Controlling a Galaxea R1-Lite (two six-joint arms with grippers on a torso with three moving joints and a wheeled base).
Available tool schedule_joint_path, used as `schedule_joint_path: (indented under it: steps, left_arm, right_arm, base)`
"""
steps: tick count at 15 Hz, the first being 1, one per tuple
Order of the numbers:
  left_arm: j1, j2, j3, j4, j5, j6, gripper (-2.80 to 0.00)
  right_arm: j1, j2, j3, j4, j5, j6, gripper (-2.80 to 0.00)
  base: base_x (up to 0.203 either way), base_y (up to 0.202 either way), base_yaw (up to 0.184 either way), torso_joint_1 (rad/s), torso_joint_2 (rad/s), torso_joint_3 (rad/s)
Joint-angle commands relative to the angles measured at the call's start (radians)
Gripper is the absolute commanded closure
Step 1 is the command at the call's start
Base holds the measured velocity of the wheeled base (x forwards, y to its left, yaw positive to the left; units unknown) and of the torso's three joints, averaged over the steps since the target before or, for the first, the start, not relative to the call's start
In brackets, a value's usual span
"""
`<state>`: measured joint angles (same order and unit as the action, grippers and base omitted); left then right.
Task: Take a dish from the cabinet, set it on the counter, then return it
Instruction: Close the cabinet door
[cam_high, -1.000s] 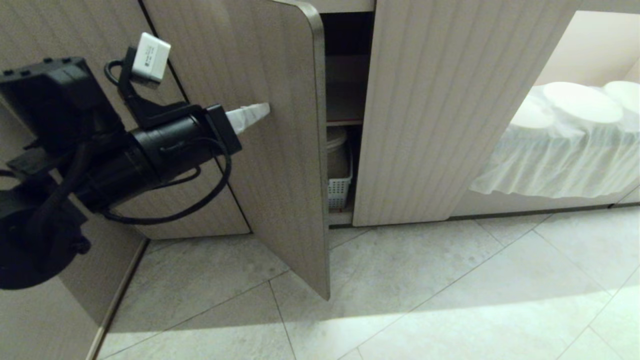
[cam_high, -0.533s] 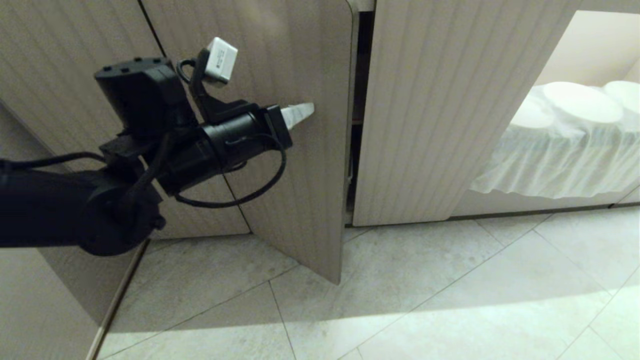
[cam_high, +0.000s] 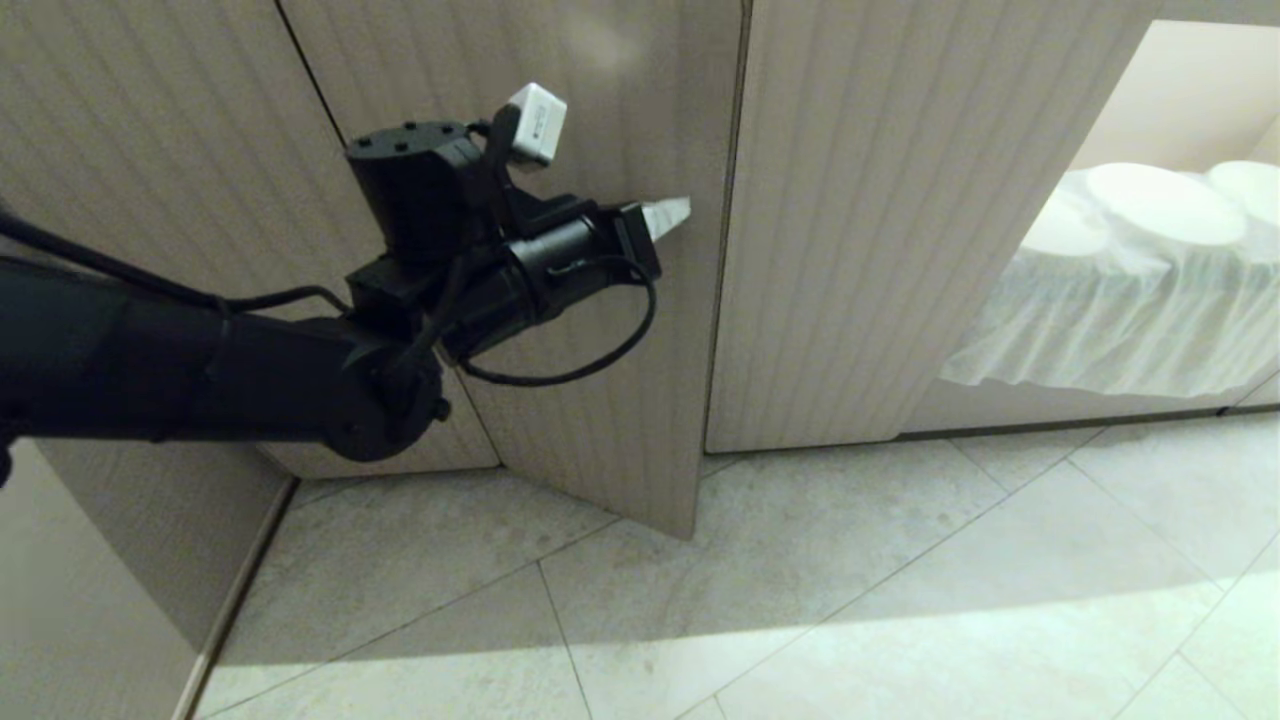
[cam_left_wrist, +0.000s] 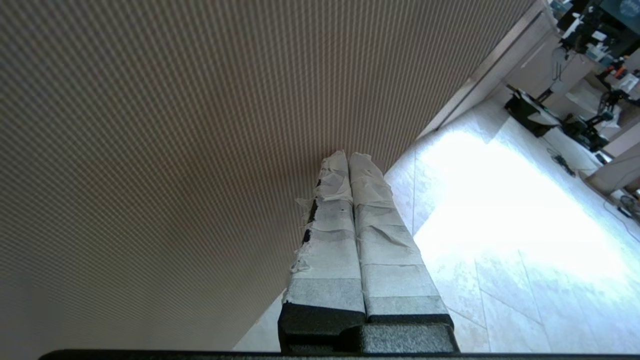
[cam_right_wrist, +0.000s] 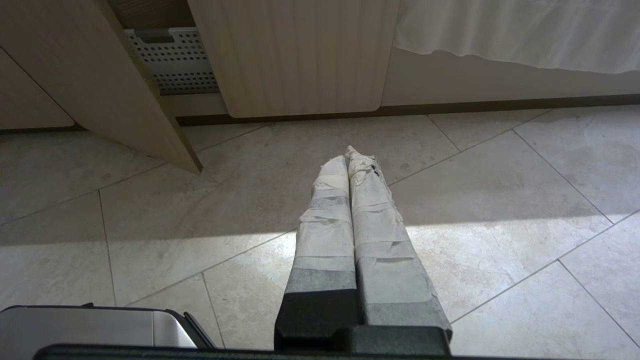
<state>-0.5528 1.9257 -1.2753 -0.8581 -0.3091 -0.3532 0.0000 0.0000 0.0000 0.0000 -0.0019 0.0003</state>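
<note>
The left claw (cam_high: 672, 215), taped tips pressed together and empty, leans on the pale beige fluted cabinet door (cam_high: 620, 400) near its free edge; the hinge lies leftward. The door looks nearly shut. The white bowl is hidden, presumably inside. The right claw (cam_right_wrist: 352, 160) hangs shut over the floor.

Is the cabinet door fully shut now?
Not fully: the cabinet door stands slightly ajar, its bottom corner out over the floor, the shut left gripper against it.
</note>
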Motion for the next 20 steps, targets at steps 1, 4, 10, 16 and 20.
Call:
schedule_joint_path:
  steps: [1, 4, 10, 16, 20]
  left_arm:
    - [0.002, 0.057, -0.053, -0.006, -0.001, 0.017, 0.00]
    - [0.011, 0.116, -0.142, -0.003, 0.003, 0.045, 0.00]
    - [0.040, 0.316, -0.452, 0.009, 0.085, 0.156, 0.00]
    - [0.136, 0.458, -0.711, 0.089, 0.132, 0.314, 0.00]
    - [0.177, 0.472, -0.711, 0.082, 0.219, 0.369, 0.00]
  right_arm:
    - [0.001, 0.000, 0.000, 0.000, 0.000, 0.000, 0.00]
    - [0.000, 0.000, 0.000, 0.000, 0.000, 0.000, 0.00]
    - [0.000, 0.000, 0.000, 0.000, 0.000, 0.000, 0.00]
    - [0.001, 0.000, 0.000, 0.000, 0.000, 0.000, 0.00]
    - [0.000, 0.000, 0.000, 0.000, 0.000, 0.000, 0.00]
  base:
    - [0.000, 0.000, 0.000, 0.000, 0.00, 0.000]
    - [0.000, 0.000, 0.000, 0.000, 0.00, 0.000]
    - [0.000, 0.000, 0.000, 0.000, 0.00, 0.000]
    - [0.000, 0.000, 0.000, 0.000, 0.00, 0.000]
    - [0.000, 0.000, 0.000, 0.000, 0.00, 0.000]
